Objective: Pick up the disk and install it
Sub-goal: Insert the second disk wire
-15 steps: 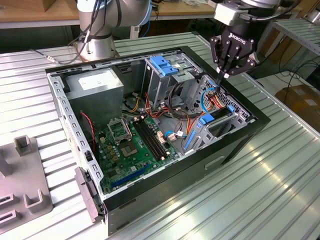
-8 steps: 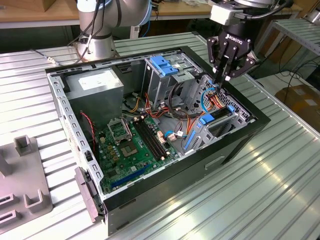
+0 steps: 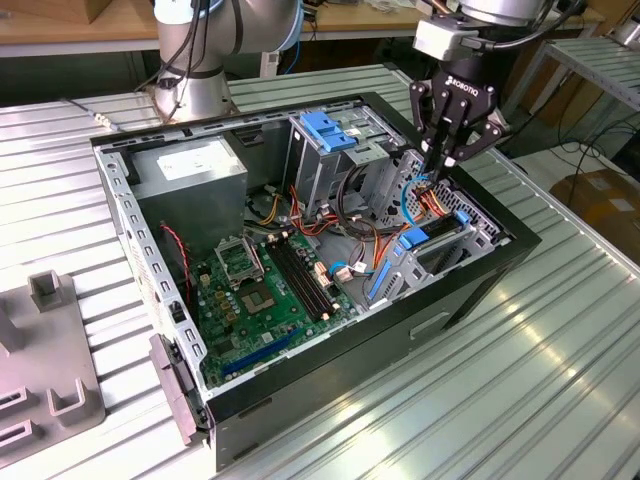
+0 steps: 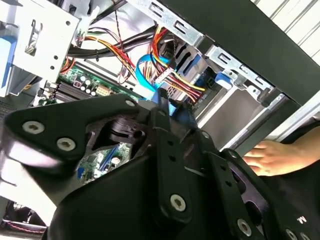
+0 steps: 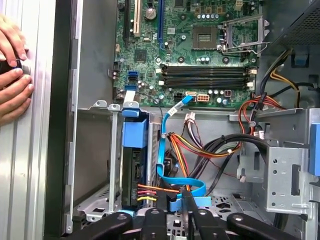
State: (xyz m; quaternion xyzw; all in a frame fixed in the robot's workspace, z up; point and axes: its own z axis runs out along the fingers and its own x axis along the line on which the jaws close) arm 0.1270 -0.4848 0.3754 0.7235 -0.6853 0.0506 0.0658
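Black gripper (image 5: 186,212) fingers pinch narrow on a blue cable connector (image 5: 179,202), beside the disk (image 5: 134,167) standing edge-up in its bay, blue rails showing.

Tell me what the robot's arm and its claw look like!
The arm is made of fat, round, silver-grey tubes, with dark cables running along it. At its end sits a light grey block, and below that the gripper, which is black with white lettering on its body. In the second wrist view the gripper shows flat black links joined by round silver screws.
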